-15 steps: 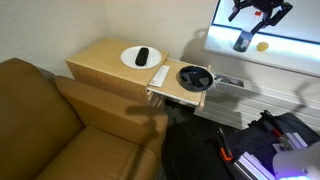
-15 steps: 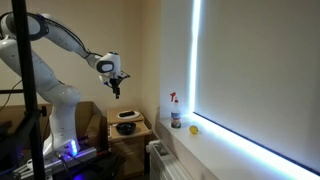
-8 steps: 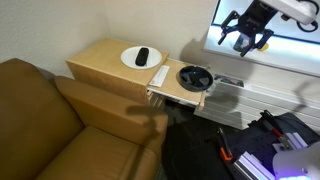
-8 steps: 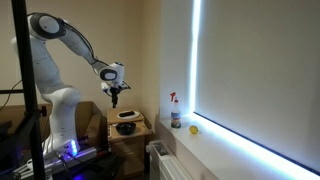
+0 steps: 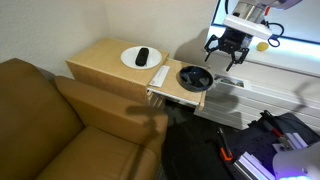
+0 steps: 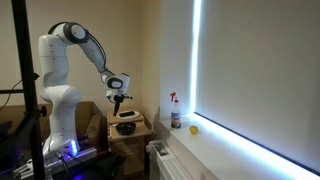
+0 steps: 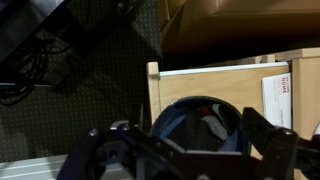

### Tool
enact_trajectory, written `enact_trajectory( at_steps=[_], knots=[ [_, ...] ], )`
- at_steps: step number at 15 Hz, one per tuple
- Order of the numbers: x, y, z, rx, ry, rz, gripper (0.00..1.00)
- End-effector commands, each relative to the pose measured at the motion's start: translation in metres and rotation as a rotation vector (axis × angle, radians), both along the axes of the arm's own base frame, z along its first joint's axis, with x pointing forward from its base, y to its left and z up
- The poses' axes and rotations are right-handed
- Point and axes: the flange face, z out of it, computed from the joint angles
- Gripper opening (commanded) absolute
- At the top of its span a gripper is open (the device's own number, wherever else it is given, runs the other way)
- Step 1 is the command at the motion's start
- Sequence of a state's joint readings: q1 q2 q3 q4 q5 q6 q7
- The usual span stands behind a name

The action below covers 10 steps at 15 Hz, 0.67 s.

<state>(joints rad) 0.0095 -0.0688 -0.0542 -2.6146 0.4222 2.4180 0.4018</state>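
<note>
My gripper (image 5: 225,50) hangs open a short way above a dark blue bowl (image 5: 195,77) that stands on the end of a light wooden side table (image 5: 100,60). In the wrist view the bowl (image 7: 200,125) lies straight below, between my two dark fingers (image 7: 268,135), with several dark and grey cloth pieces inside it. Nothing is held between the jaws. In an exterior view the gripper (image 6: 119,100) is above the bowl (image 6: 126,127), apart from it.
A white plate (image 5: 141,57) with a black object sits further along the table, a white booklet (image 5: 160,75) beside the bowl. A brown sofa (image 5: 50,120) adjoins the table. A spray bottle (image 6: 176,112) and a yellow ball (image 6: 194,129) stand on the windowsill.
The arm has come down from in front of the bright window to just above the dark bowl. The jaws stayed open and empty.
</note>
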Motion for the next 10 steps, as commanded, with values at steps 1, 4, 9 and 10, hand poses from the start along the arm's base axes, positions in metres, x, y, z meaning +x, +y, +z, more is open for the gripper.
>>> enact_trajectory(
  at_steps=[1,4,9,10],
  knots=[
    [0.007,-0.003,-0.008,-0.018,0.019,0.002,1.0],
    [0.03,-0.015,-0.043,-0.08,0.016,-0.115,1.0],
    [0.066,-0.022,-0.083,-0.131,-0.006,-0.224,1.0],
    [0.074,-0.02,-0.086,-0.131,-0.015,-0.245,0.94]
  ],
)
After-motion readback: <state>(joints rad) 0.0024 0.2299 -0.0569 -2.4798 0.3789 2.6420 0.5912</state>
